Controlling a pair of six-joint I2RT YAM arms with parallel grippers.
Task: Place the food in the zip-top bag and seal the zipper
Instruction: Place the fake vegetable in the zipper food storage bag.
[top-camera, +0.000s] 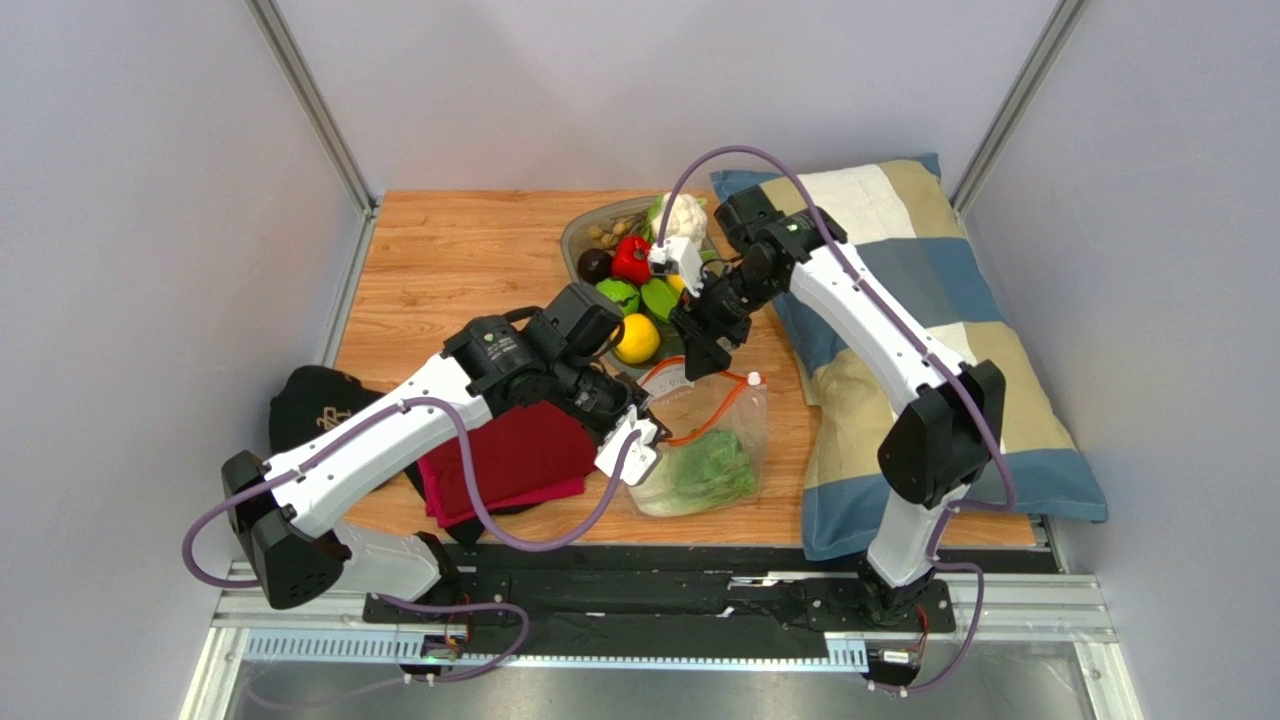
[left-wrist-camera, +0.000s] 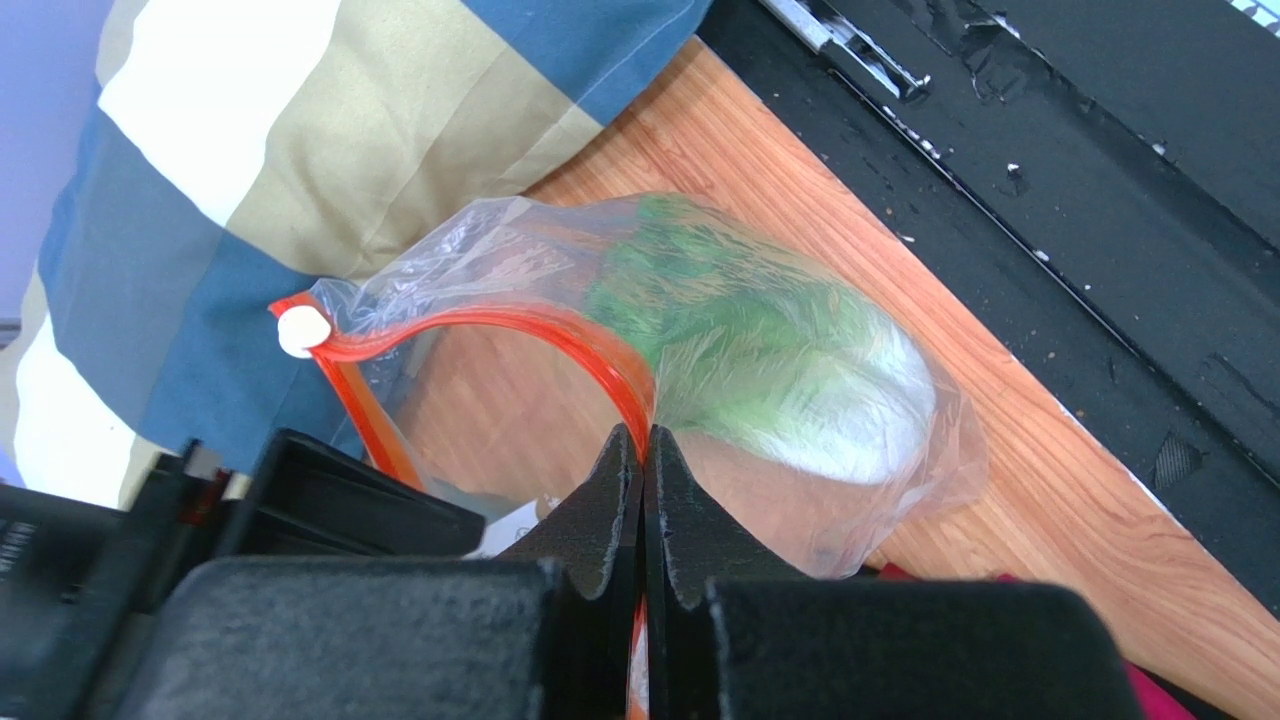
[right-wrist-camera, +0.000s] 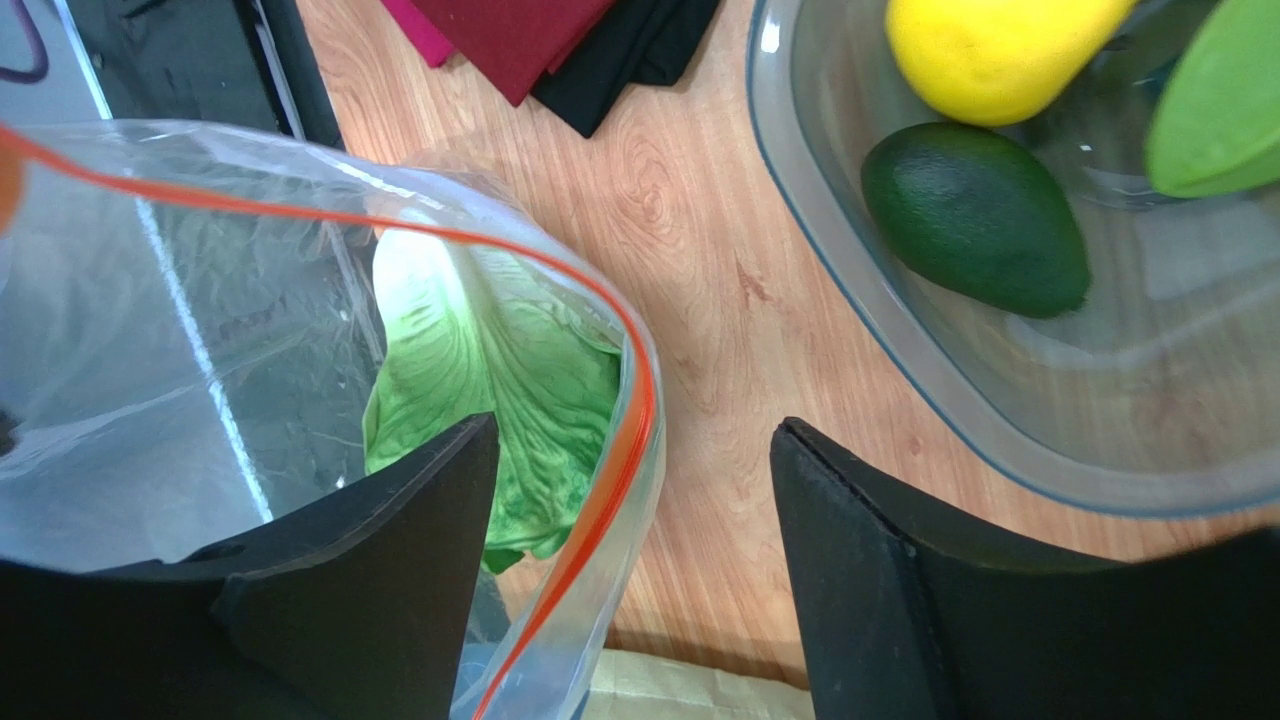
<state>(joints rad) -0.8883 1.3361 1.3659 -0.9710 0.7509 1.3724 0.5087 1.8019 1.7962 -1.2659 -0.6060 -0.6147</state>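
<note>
The zip-top bag (top-camera: 721, 431) is set near the table's front edge with the cabbage (left-wrist-camera: 751, 338) already inside, and its mouth is held up only by a pinch on the zipper (left-wrist-camera: 624, 375). If that thin strip is let slip, the mouth can be expected to collapse, and the next item would be blocked. A little farther on, the rim could be dragged or folded over if the right gripper (right-wrist-camera: 634, 426) is shut on it (one finger appears to sit over the opening). In the grey tray (right-wrist-camera: 819, 180) beyond, the yellow fruit (right-wrist-camera: 992, 53) and the cauliflower (top-camera: 685, 219) are not yet bagged. A round fruit is easily rolled out of a loose grasp.

The left gripper (left-wrist-camera: 643, 450) is seen fully closed, with the orange strip clamped between its jaws. The right gripper's jaws are seen well apart, with nothing gripped. The bag's rim passes between its fingers (right-wrist-camera: 376, 585), and whether it is touched cannot be told.
</note>
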